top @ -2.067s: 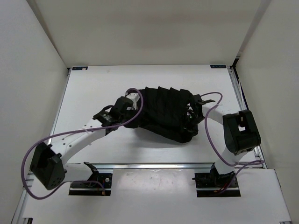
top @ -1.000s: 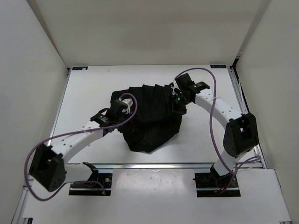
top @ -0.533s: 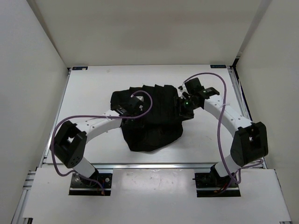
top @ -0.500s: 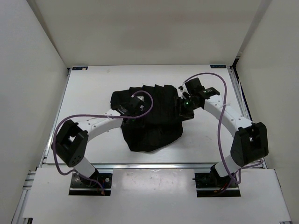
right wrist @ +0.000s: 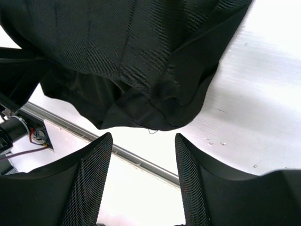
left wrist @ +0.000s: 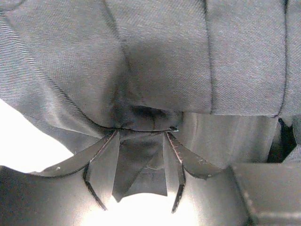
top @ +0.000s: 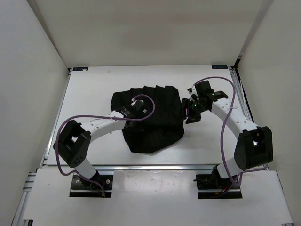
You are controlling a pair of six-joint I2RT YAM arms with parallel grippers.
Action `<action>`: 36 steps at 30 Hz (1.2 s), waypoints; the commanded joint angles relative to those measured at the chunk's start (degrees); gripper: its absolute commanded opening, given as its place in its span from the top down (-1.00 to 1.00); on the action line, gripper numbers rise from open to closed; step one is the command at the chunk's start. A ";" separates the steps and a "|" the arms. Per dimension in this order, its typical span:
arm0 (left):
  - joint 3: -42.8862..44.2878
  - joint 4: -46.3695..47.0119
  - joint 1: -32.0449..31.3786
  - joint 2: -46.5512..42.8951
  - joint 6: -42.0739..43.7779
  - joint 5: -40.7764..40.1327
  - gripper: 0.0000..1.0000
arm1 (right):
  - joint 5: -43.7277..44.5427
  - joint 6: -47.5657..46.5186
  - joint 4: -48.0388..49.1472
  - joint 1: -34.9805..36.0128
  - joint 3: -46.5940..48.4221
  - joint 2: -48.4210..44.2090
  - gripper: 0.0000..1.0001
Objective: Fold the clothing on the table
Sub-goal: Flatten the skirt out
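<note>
The black pleated clothing (top: 150, 117) lies bunched and doubled over in the middle of the white table (top: 94, 94). My left gripper (top: 136, 108) rests on its left half. In the left wrist view the left gripper (left wrist: 141, 134) has its jaws apart, with a loose flap of the clothing (left wrist: 164, 56) lying between the fingers (left wrist: 104, 153). My right gripper (top: 191, 113) hovers just off the garment's right edge. In the right wrist view the right gripper (right wrist: 142, 139) is open and holds nothing, and the rounded hem of the clothing (right wrist: 117, 47) lies just beyond its fingertips.
A metal rail (top: 155, 166) runs along the table's near edge and shows below the hem as the rail (right wrist: 141, 162) in the right wrist view. White walls (top: 42, 70) close in the left, right and back sides. Purple cables loop off both arms.
My right gripper has risen off the clothing. My left gripper lowered onto the fabric and its jaws widened. The garment's shape is nearly the same.
</note>
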 commanded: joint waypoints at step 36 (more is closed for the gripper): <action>12.13 2.19 8.59 -8.01 -1.93 7.22 1.00 | -10.18 -3.58 3.12 0.61 4.88 4.59 -0.21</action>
